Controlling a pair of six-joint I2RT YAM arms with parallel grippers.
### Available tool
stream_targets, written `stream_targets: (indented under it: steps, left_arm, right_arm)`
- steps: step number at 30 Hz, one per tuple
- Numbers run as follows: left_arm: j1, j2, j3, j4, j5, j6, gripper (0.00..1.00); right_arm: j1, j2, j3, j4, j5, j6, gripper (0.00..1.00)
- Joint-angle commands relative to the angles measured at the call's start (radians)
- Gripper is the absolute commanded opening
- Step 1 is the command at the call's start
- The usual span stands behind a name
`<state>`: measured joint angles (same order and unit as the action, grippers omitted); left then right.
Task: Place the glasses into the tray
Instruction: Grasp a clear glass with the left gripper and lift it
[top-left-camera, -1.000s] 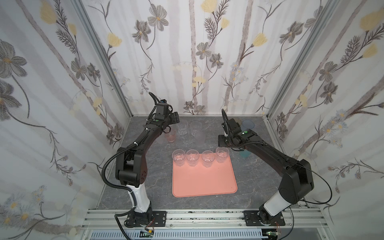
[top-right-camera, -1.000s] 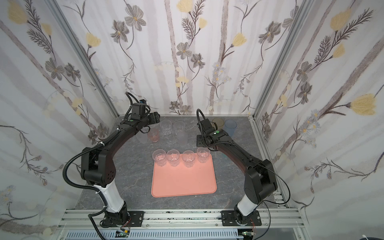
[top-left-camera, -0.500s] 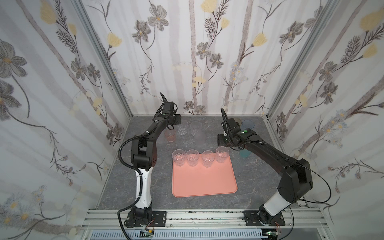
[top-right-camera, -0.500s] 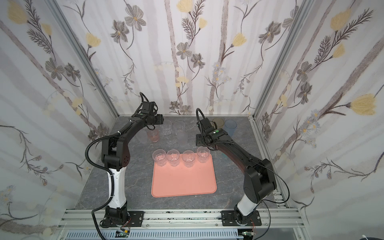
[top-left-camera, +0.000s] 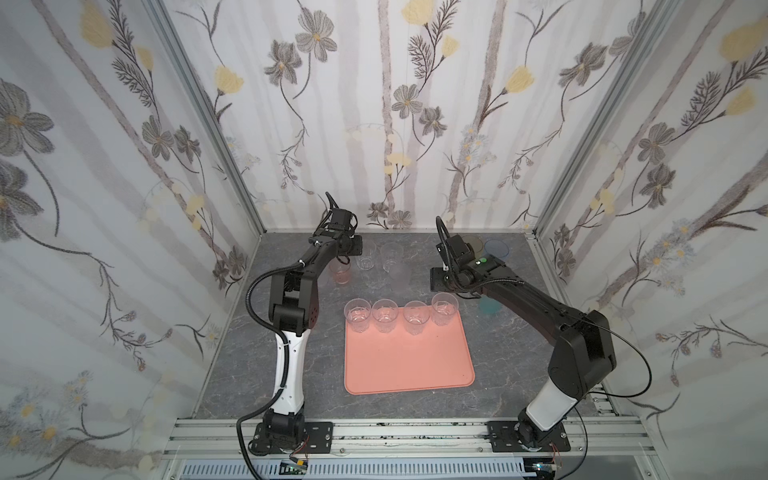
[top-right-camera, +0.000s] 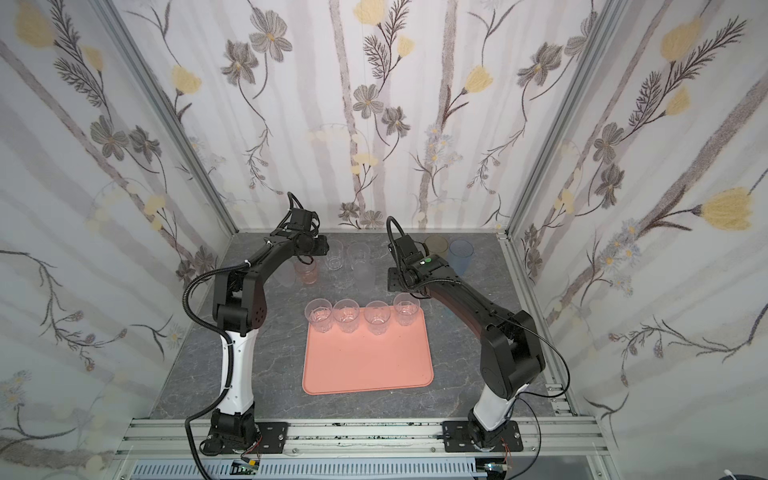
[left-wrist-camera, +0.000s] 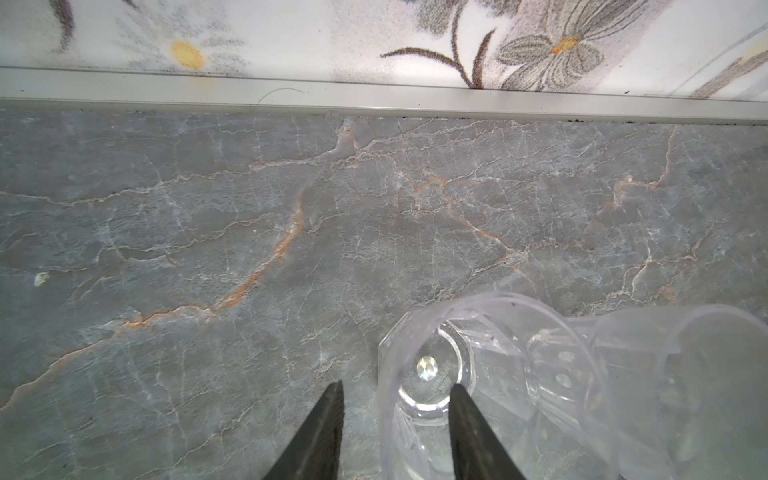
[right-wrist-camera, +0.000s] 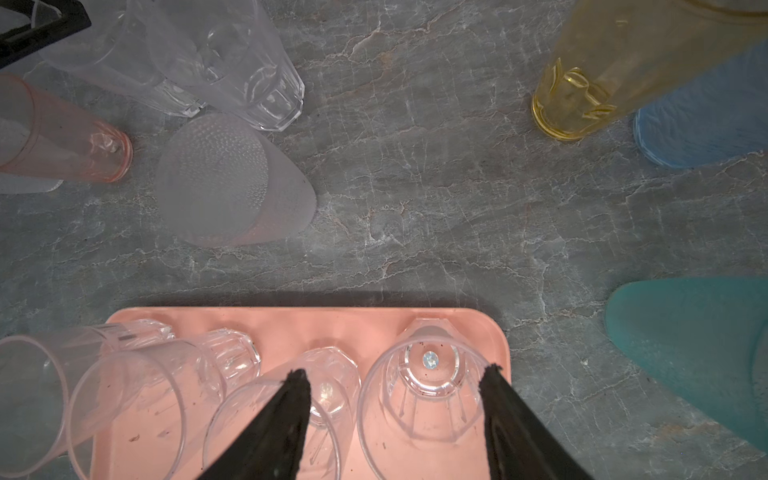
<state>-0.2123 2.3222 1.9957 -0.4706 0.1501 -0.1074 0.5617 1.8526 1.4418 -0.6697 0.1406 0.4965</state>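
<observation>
Left pincer (left-wrist-camera: 395, 385), narrow but not clamped, straddles the wall of a clear tumbler (left-wrist-camera: 428, 370) on the tabletop (left-wrist-camera: 249, 208). Right pincer (right-wrist-camera: 395, 370), wide, flanks the end tumbler (right-wrist-camera: 430, 359) standing beneath it in a corner of the tray (right-wrist-camera: 291, 328).

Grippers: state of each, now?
Left gripper: open, astride clear glass wall, not gripping yet.
Right gripper: open, fingers either side of end glass on tray, holding nothing.
</observation>
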Motion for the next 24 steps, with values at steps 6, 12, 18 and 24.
stream_targets:
  steps: [6, 12, 18, 24]
  left_arm:
    - [-0.001, -0.003, 0.002, -0.006, -0.022, 0.019, 0.25]
    - [-0.002, -0.036, -0.017, -0.008, -0.022, 0.016, 0.14]
    - [-0.004, -0.101, -0.055, -0.01, -0.039, 0.021, 0.05]
    - [-0.004, -0.182, -0.1, -0.013, -0.053, 0.026, 0.0]
  right_arm:
    - [-0.001, -0.002, 0.002, 0.015, 0.016, 0.011, 0.66]
    - [-0.001, -0.012, 0.003, 0.014, 0.02, 0.006, 0.66]
    - [-0.001, -0.026, -0.017, 0.019, 0.032, 0.003, 0.65]
    - [-0.002, -0.039, -0.027, 0.025, 0.034, 0.003, 0.66]
